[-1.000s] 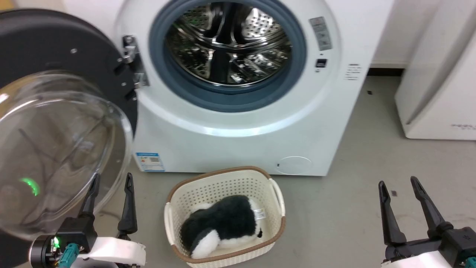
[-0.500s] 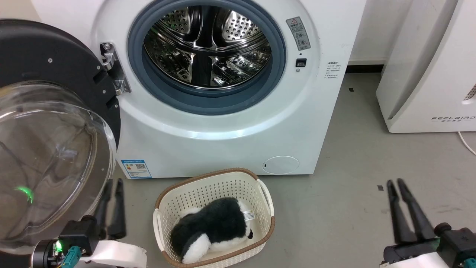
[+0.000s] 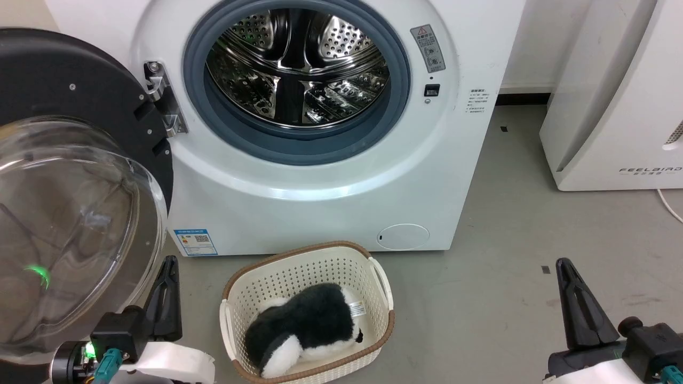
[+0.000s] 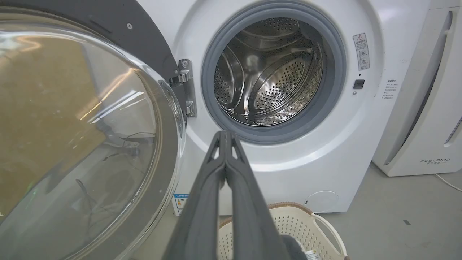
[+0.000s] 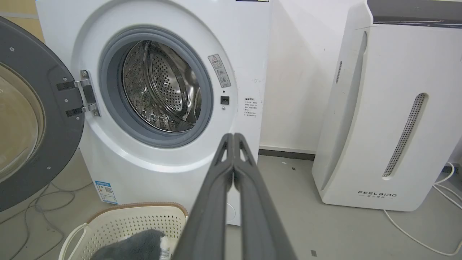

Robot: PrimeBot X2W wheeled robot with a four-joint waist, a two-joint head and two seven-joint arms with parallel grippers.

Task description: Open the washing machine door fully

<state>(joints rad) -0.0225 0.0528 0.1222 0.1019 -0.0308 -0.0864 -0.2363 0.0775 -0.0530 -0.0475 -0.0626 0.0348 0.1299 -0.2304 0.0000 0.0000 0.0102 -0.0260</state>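
Hanging wide open at the left of the frame, the washing machine door [image 3: 74, 202] looks heavy, stiff and slippery, so its black rim [image 3: 58, 69] seems best to push, and the left hand [image 3: 171, 262] and the right hand [image 3: 563, 262] are closed, holding nothing.

"FEELBIRD", apparently, on the white appliance [image 5: 389, 108]; warning triangle on the washing machine [image 5: 144, 169] sticker [image 5: 219, 70]

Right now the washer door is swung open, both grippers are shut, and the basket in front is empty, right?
No, the basket is not empty: the head view shows a black and white plush toy lying in it. Otherwise correct.
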